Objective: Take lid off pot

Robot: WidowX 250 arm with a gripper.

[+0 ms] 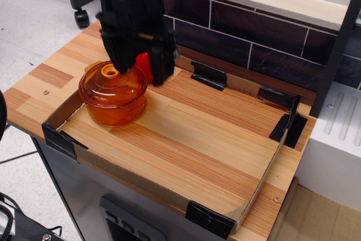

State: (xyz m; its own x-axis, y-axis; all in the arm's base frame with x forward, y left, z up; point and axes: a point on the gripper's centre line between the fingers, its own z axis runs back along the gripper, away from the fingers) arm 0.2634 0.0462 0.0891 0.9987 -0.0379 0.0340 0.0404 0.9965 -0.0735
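The amber glass pot (115, 108) stands at the left end of the wooden tabletop. Its domed amber lid (110, 87) sits on it, with the pale yellow-orange knob (110, 72) at the centre. My black gripper (141, 70) hangs open just above and behind the lid, one fingertip (122, 67) beside the knob and the other finger (158, 71) off to the right of the pot. It holds nothing. A red ball (144, 63) shows between the fingers, behind the pot.
A low cardboard wall with black tape corners (210, 218) rings the wooden work area (197, 139). A dark tiled back wall (254, 38) stands behind. A white unit (335, 145) is at the right. The table's left edge is close to the pot.
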